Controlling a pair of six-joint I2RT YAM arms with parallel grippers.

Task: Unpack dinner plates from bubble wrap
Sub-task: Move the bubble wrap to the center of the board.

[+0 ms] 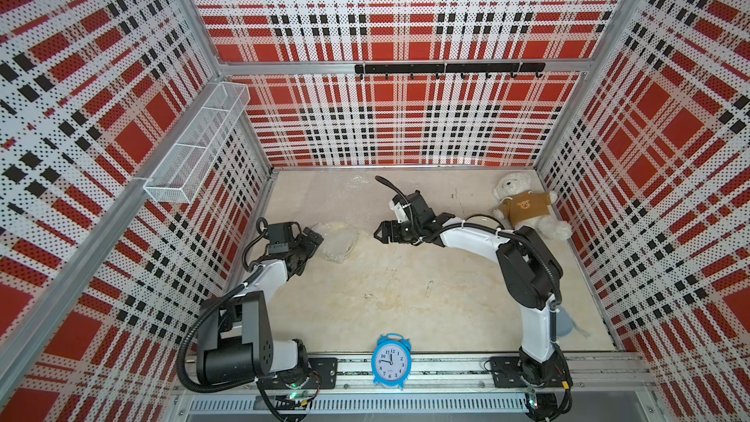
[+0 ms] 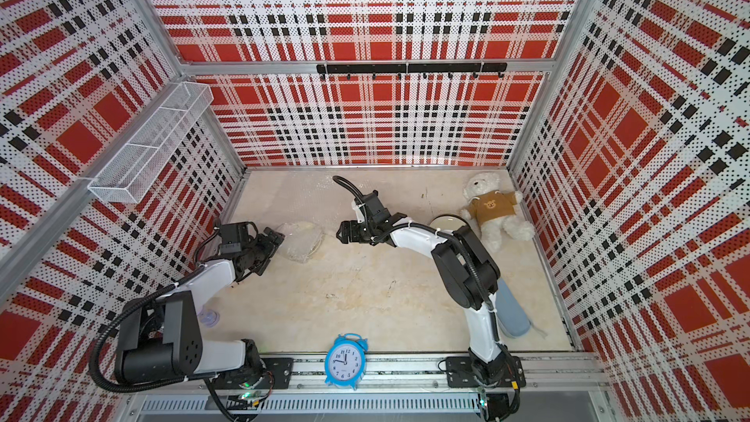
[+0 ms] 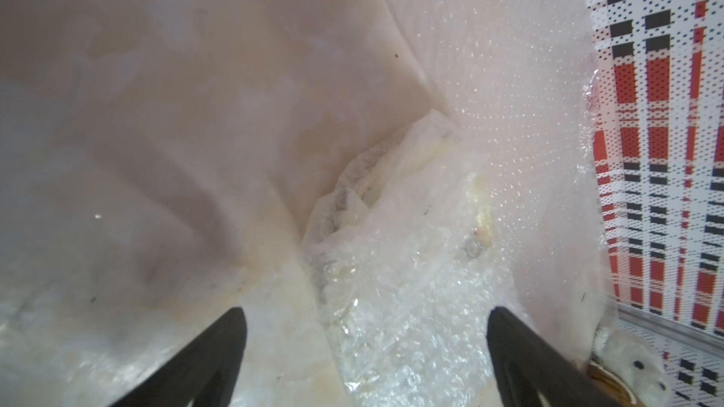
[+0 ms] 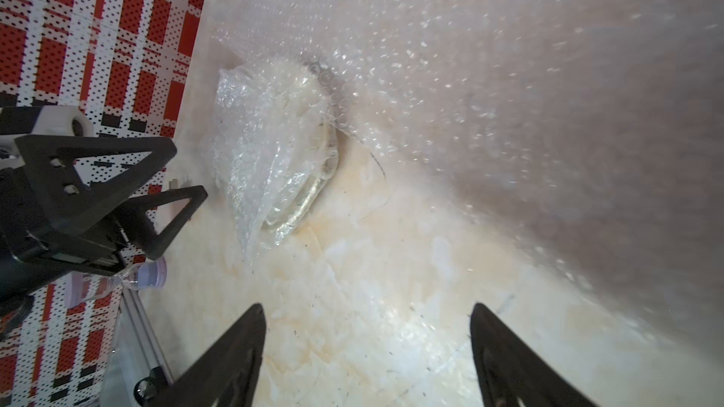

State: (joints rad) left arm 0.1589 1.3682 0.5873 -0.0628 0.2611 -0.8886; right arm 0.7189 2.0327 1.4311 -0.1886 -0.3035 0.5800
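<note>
blue alarm clock [image 1: 390,361] stands at six o'clock; white teddy bear [image 1: 525,205] in a brown shirt lies at two; white wire basket [image 1: 199,144] hangs at ten; black hook rail [image 1: 448,69] at twelve.

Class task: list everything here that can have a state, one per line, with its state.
wrapped plate: inside crumpled bubble wrap.
dark-rimmed plate: unwrapped, partly hidden.
loose sheet: spread flat.
left gripper: open.
right gripper: open, empty.
alarm clock: upright.

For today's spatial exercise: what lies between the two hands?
A bubble-wrapped plate by the left hand, then bare table, seen in both top views.
</note>
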